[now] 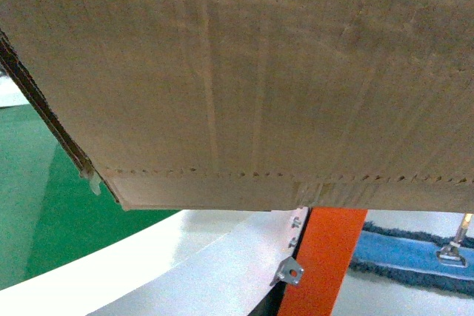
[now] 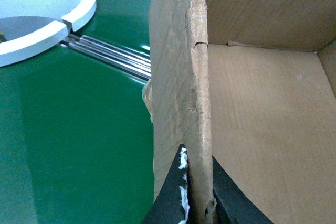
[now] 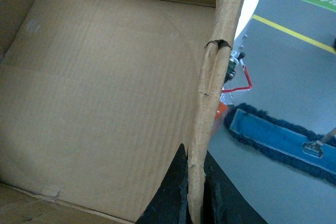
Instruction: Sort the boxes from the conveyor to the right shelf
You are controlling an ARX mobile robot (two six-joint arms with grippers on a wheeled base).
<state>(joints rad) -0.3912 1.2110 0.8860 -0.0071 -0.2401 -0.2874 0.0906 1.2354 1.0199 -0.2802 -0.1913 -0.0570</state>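
Observation:
A large brown cardboard box [image 1: 244, 79] fills most of the head view, lifted above the green conveyor [image 1: 44, 205] and its curved white rim [image 1: 170, 264]. My left gripper [image 2: 198, 192] is shut on the box's left wall [image 2: 178, 77], one black finger on each side of the ragged top edge. My right gripper [image 3: 198, 192] is shut on the box's right wall [image 3: 215, 93] the same way. The box's inside [image 3: 100, 93] is bare. The conveyor belt [image 2: 73, 129] lies below to the left of the box. The right shelf is out of view.
An orange upright [image 1: 322, 257] with metal brackets stands under the box at the conveyor's rim. A blue dust mop [image 1: 415, 253] lies on the grey floor to the right [image 3: 278, 137]. A white ring-shaped piece [image 2: 42, 14] and metal rollers [image 2: 110, 56] are part of the conveyor.

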